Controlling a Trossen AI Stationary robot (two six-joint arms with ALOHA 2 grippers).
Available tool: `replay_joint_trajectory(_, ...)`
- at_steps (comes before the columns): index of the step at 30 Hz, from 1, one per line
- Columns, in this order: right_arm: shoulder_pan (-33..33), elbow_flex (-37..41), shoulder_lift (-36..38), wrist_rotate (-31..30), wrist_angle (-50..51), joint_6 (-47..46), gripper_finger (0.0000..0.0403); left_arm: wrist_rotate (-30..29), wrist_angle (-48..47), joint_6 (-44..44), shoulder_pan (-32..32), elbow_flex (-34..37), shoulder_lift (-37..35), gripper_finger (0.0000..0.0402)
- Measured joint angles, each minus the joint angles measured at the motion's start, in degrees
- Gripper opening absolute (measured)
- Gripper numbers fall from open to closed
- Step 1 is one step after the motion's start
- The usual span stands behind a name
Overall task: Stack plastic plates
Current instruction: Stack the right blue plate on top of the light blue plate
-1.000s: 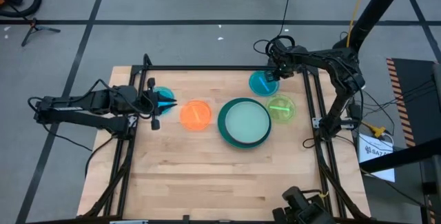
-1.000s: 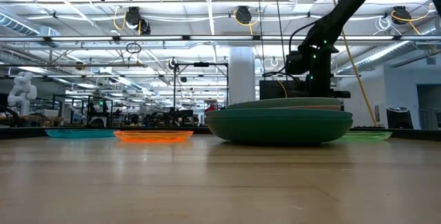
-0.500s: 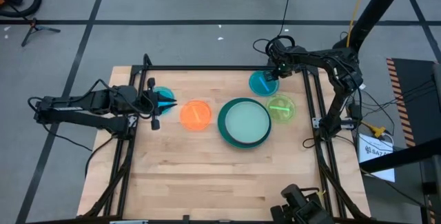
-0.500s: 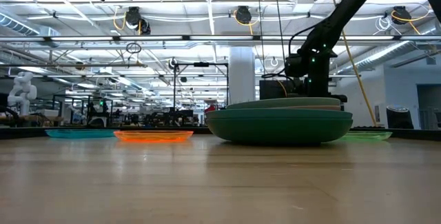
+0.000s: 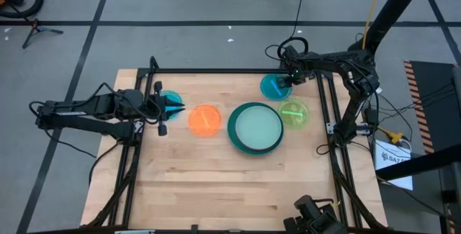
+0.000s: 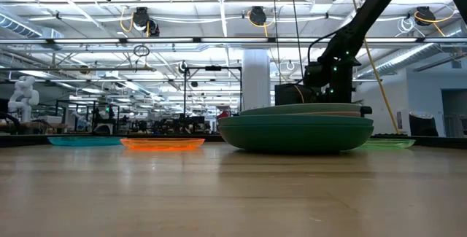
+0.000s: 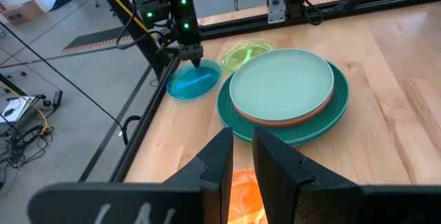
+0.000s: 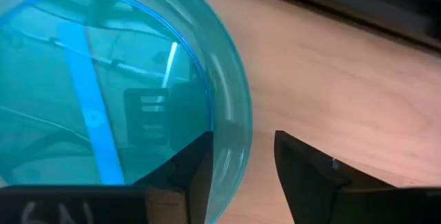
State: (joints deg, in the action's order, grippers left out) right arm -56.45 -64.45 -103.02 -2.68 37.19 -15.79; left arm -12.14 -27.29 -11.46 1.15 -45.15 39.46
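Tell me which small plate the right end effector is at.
The translucent blue plate at the far right; the right end effector straddles its rim. The other blue plate sits far left.

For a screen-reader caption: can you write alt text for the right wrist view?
The right hand straddles the rim of a translucent blue plate, one dark finger over the plate and one outside it, open. The plate lies on the wooden table.

Plates: 2 blue [image 5: 274,86], orange [image 5: 204,119], lime [image 5: 294,112].
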Motion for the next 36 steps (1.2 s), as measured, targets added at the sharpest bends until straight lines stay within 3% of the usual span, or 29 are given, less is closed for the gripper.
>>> replay_joint_trajectory(7,-0.02,1.14,0.07,2.80,-2.01,0.02,0.0125,0.00,0.04,-0.04,0.00,0.00,0.00,0.0065)
replay_joint_trajectory(17,0.02,1.18,0.07,4.56,-5.77,-2.61,0.0010,0.00,0.07,-0.05,0.00,-0.02,0.00,0.0065)
replay_joint_trajectory(25,0.02,1.18,2.85,4.45,-7.43,-3.04,0.0003,0.00,0.09,-0.07,0.00,-0.02,0.00,0.0065)
replay_joint_trajectory(36,1.81,1.18,20.91,6.65,-8.90,-6.06,0.0001,0.00,0.56,-0.09,0.00,-0.02,0.02,0.0065)
